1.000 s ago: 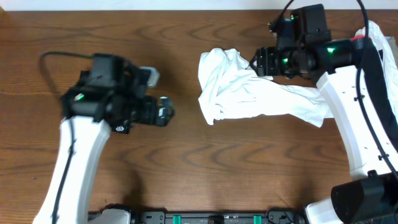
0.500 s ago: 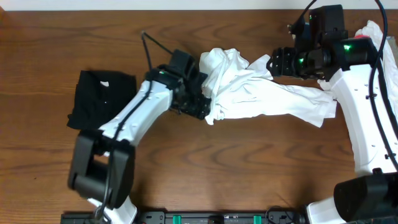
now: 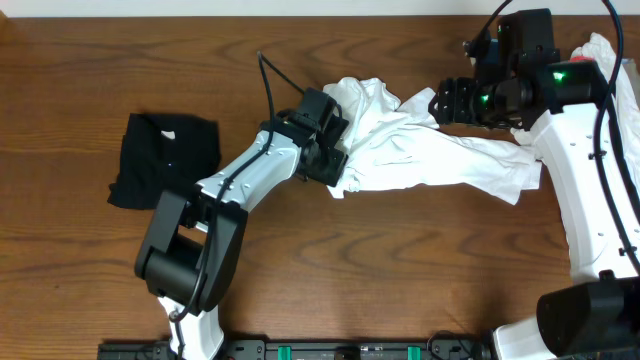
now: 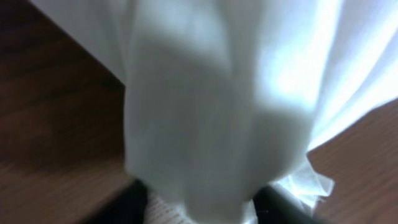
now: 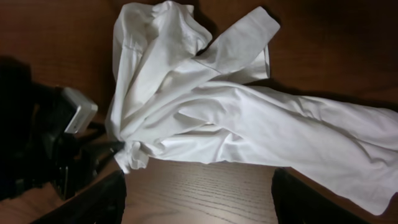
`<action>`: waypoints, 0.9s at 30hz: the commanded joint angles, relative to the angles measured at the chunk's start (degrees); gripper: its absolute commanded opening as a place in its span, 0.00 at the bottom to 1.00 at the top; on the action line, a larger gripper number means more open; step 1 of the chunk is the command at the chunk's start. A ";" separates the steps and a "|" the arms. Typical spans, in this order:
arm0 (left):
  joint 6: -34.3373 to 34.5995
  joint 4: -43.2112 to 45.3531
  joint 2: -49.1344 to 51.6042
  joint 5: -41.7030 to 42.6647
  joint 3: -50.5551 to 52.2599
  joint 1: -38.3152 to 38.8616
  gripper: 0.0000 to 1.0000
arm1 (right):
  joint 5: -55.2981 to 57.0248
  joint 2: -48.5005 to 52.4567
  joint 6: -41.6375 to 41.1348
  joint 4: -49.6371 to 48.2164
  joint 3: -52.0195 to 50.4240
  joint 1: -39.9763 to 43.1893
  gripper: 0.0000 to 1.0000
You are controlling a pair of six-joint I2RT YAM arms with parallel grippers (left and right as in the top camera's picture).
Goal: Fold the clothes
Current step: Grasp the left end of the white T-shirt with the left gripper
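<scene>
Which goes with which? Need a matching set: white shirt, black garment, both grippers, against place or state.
1. white shirt
2. black garment
3. left gripper
4. right gripper

A. open, above the shirt
B. lying alone at the left of the table
C. crumpled mid-table
D. pinching the shirt's edge

Pairs: 1-C, 2-B, 3-D, 4-A

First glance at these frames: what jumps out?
A crumpled white T-shirt sprawls over the right half of the wooden table, its left edge bunched in the left gripper. The right gripper hovers open by its far edge. A folded black garment lies far left.
</scene>
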State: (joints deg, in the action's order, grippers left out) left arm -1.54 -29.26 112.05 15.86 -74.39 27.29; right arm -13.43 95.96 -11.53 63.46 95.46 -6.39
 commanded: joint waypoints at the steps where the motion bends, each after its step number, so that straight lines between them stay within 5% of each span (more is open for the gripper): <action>1: -0.02 -0.11 0.39 -2.34 0.13 0.00 0.14 | 0.15 -0.17 -0.42 0.57 0.39 0.44 0.73; 3: 0.83 -1.86 -0.68 -4.39 -0.39 -0.04 0.06 | 0.39 -0.17 -0.42 0.81 0.37 0.44 0.73; 16: 3.30 -22.14 -23.23 -25.44 -2.32 -3.15 0.06 | 6.45 -0.15 -0.44 1.57 -3.69 0.44 0.76; 27: 3.41 -31.63 -32.68 -25.94 -2.29 -10.93 0.06 | 6.47 -0.04 -2.21 -5.92 -20.00 0.44 0.77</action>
State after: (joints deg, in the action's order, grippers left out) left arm 1.48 -60.03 79.66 -8.67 -76.01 17.12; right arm -7.64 95.96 -12.40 58.43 77.97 -6.39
